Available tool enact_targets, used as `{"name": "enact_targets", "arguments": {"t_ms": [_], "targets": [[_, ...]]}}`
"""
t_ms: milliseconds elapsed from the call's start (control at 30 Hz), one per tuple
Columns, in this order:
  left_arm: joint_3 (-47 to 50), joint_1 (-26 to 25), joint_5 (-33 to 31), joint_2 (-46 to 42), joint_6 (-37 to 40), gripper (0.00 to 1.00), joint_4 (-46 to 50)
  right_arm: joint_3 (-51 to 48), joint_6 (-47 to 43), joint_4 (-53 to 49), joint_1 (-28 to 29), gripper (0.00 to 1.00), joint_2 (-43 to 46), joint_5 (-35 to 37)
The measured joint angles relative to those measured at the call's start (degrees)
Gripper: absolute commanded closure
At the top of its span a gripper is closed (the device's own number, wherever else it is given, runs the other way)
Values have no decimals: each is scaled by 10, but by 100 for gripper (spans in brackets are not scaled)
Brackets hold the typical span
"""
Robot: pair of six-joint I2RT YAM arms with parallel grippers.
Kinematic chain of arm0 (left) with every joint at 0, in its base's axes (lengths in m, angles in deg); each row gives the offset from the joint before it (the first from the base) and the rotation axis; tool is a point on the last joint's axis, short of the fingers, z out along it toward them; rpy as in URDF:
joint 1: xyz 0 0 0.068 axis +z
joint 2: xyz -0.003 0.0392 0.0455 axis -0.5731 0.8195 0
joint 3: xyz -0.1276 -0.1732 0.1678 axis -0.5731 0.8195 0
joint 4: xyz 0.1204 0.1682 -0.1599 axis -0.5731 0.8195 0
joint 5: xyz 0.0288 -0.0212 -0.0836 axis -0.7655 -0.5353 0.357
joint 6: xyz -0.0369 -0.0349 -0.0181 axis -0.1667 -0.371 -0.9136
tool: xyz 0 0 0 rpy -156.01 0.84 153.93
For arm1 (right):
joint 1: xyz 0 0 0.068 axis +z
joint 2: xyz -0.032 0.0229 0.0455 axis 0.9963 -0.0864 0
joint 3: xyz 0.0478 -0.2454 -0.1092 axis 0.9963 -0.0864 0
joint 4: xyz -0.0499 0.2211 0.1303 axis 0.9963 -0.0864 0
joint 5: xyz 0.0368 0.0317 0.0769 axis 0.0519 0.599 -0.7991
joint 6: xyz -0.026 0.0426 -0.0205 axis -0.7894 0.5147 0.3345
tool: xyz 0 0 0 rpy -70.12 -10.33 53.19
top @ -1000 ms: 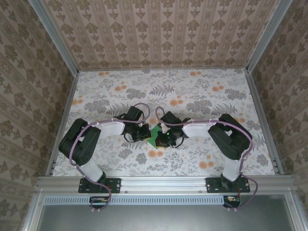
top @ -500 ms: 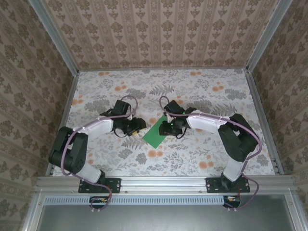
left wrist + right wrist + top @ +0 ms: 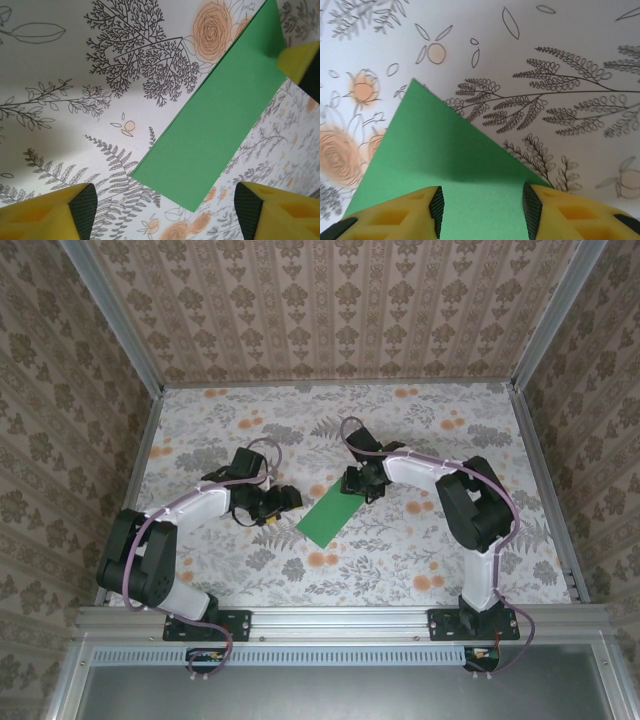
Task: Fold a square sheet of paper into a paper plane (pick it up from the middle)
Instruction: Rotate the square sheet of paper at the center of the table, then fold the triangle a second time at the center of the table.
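Left claw [image 3: 278, 504] jaws wide, nothing between them, parked low just off the left long edge of the green sheet [image 3: 325, 515], not touching it. On the left wrist cam the claw [image 3: 165, 210] shows both yellow fingertips [image 3: 47, 212] at the frame bottom, and the sheet [image 3: 220, 135] runs diagonally up and to the right from between them. Right claw [image 3: 358, 485] is at the sheet's far end, jaws partly apart. On the right wrist cam the claw [image 3: 481, 210] is over the sheet's end, which lies flat underneath both fingertips. No grip visible; the claw's shadow falls across the paper. One right fingertip [image 3: 300, 60] shows over the sheet's far corner in the left wrist view; contact can't be told. Sheet: plain bright green, flat, a strip longer than wide, crisp edges, sharp corners, lying diagonal near the middle of the counter [image 3: 450, 560], low end toward the arm bases. Counter cover is a grey fern and orange flower print. Patterned walls [image 3: 340, 310] enclose three sides, and an aluminium rail [image 3: 340, 620] carries both arm bases.
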Motion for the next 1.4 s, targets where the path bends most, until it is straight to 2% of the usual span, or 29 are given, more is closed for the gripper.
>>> {"name": "enact_targets", "arguments": {"t_ms": [233, 500, 633, 833, 1000, 1200, 1400], "targets": [[0, -11, -13, -5, 22, 0, 7, 50, -33, -4, -1, 52, -35, -24], [7, -42, -33, -44, 19, 0, 11, 68, -135, 60, -2, 50, -63, -114], [19, -56, -34, -50, 1, 1, 10, 86, -152, 63, -2, 52, -74, -136], [31, -68, -33, -39, -39, 9, 14, 84, -122, 44, 1, 48, -57, -125], [52, -81, -28, -39, -75, 22, 7, 27, -75, 30, 14, 49, 12, -116], [53, -101, -24, -27, -99, 32, -7, -15, -26, 52, 25, 56, 24, -175], [53, -108, -22, -10, -111, 43, -15, -22, -11, 53, 26, 58, 10, -202]]}}
